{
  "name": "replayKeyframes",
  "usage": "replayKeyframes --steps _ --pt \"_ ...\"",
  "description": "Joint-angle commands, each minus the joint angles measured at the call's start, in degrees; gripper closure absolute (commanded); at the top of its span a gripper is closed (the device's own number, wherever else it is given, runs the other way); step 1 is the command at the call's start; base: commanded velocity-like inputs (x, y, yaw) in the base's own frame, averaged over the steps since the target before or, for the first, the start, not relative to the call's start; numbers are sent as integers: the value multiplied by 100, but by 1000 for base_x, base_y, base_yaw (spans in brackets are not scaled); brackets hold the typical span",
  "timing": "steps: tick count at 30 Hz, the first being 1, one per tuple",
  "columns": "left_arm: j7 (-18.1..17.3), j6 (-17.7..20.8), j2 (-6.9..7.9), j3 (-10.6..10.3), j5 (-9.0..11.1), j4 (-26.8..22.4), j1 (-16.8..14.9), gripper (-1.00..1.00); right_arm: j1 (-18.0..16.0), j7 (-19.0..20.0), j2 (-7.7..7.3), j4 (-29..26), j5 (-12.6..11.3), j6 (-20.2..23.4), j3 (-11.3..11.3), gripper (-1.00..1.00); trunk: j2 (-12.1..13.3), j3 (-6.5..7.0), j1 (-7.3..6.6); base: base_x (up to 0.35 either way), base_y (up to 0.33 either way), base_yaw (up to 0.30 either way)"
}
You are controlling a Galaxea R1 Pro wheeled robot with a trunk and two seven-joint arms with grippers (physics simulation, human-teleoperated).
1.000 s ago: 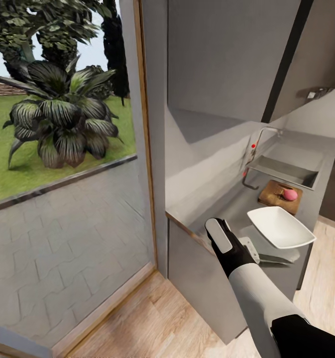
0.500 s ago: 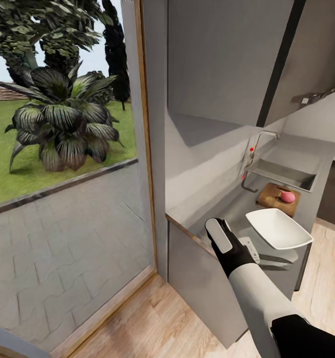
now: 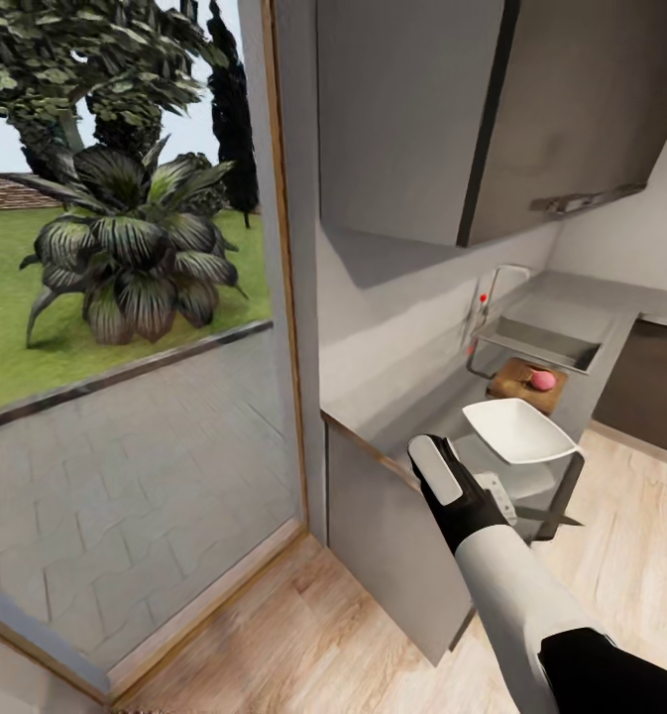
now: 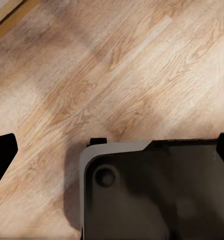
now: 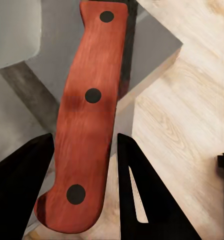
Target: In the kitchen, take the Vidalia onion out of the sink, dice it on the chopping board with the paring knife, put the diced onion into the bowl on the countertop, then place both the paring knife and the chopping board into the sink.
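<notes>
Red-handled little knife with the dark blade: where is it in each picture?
Head view: the small red-handled paring knife has its dark blade poking out just below the white squarish bowl.
Right wrist view: its red handle runs up the middle, clamped in the right gripper.
Left wrist view: here I see floor and a dark grey robot part.
Shared landmark: the pale wooden floor.

The right hand [image 5: 84, 170] is clamped on the paring knife [image 5: 89, 120], arm extended forward.
</notes>
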Motion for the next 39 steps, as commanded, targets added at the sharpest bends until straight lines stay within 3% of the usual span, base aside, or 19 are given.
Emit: replayKeyframes --steps 1,9,12,18,25,33,37,39 --pt "-8 -6 5 -16 49 -7 2 -100 -5 -14 -4 -8 -24 -58 16 100 -11 -1 1 -197 -213 0" --pt "-7 -6 4 -15 49 -6 0 -100 -5 -109 -7 -169 -10 -60 16 100 -11 72 1 -44 -240 0" --pt "-7 -6 4 -15 49 -6 2 -100 -5 -286 -30 -483 -5 37 16 100 -11 99 1 -2 -252 0" --pt "-5 -6 6 -18 49 -6 2 -100 -5 -286 -39 -1011 3 208 23 100 -11 150 1 0 -264 0" --pt "-8 -6 6 -19 49 -6 -1 -100 -5 -286 -38 -1235 40 321 25 100 -11 211 1 -75 -273 0" --pt "-5 -6 8 -18 49 -6 2 -100 -2 -286 -23 -1748 491 604 25 100 -11 278 1 -123 -275 0" --pt "-5 -6 5 -15 49 -8 2 -100 15 -286 -22 -2632 1022 1453 25 100 -11 293 1 -101 -268 0" --pt "-4 -6 5 -15 49 -12 1 -100 49 -286 -25 -3117 1170 1880 25 100 -11 295 1 -37 -223 0"
